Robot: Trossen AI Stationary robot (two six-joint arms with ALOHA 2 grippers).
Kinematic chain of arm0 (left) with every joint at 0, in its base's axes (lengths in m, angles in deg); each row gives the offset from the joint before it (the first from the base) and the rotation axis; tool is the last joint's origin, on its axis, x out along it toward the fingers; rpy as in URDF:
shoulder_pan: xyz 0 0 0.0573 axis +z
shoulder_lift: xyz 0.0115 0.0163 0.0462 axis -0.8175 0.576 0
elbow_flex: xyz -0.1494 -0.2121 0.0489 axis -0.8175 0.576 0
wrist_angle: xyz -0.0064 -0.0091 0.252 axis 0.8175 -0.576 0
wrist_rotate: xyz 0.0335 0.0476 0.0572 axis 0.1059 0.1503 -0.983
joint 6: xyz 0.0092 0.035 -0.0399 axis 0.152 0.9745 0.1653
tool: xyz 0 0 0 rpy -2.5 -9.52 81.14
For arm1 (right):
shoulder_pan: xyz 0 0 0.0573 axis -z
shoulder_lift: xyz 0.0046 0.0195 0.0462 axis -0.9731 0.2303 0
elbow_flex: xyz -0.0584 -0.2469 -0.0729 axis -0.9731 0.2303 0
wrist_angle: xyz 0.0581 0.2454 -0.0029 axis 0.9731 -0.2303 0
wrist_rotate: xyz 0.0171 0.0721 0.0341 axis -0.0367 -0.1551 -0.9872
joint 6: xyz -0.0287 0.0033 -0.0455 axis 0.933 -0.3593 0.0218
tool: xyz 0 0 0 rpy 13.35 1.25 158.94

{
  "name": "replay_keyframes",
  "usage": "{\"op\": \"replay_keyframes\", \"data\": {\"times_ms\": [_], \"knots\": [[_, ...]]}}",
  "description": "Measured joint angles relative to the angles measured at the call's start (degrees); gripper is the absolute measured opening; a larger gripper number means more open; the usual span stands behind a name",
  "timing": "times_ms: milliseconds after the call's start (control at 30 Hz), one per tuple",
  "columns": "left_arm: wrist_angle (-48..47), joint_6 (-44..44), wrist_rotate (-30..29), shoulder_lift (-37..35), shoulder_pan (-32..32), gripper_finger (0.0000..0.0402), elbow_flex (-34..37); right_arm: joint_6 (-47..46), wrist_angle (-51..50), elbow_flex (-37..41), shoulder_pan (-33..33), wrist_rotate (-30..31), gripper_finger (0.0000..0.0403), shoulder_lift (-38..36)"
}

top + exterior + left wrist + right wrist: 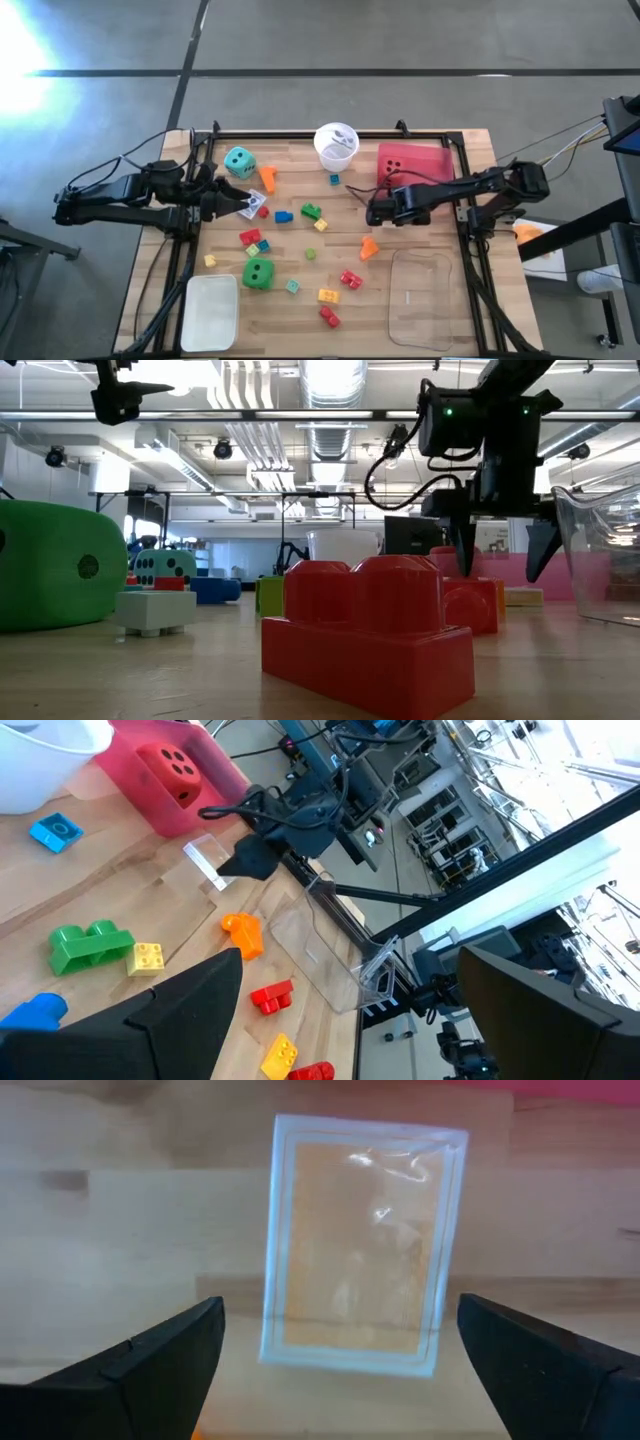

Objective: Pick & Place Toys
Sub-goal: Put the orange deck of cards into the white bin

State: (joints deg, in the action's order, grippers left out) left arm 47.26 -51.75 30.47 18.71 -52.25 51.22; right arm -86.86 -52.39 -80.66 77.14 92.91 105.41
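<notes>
Right claw (pixel 372 212): we see it just right of centre in the high view; fingers spread wide, holding nothing, poised over a small clear card (pixel 358 1245).
Card position: in the right wrist view it fills mid-frame between the two dark fingers, flat on the wooden surface (pixel 440 200), just below the pink tray (pixel 420 160).
Card axis: long side runs top to bottom in the wrist picture, crossways to the line between the fingers.
Handling (our judgement): light, stiff, thin, glossy; likely slippery and hard to lift off the surface. We would pinch across the two long edges.
Left claw (pixel 248 205): left of centre, fingers apart, empty, beside the teal die (pixel 239 161).
</notes>
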Motion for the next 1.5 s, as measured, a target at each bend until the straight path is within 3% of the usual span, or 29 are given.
{"op": "replay_keyframes", "data": {"times_ms": [367,600,900,1033,1233,1500], "knots": [[0.0,-0.42,0.01,0.0,0.01,0.0374,0.01,-0.21,0.85,-1.09,0.3,-0.08,0.0385,7.4],[0.0,-0.48,0.02,-0.01,-0.01,0.0374,0.0,-0.02,1.02,-1.52,0.26,-0.06,0.0293,7.71],[0.0,-0.89,0.02,0.0,0.01,0.0374,0.0,1.77,0.46,-1.52,-0.04,-0.29,0.0295,6.98],[-0.04,-3.41,0.02,0.01,0.03,0.0374,0.0,11.1,0.55,-3.51,-1.54,0.14,0.0295,5.01],[0.01,-12.15,0.0,2.62,0.03,0.0374,0.0,29.27,0.49,-7.63,-4.91,6.47,0.0295,1.45],[1.53,-17.42,0.0,10.58,0.05,0.0374,0.02,51.17,1.32,-20.39,-9.3,12.64,0.0295,0.7]]}}
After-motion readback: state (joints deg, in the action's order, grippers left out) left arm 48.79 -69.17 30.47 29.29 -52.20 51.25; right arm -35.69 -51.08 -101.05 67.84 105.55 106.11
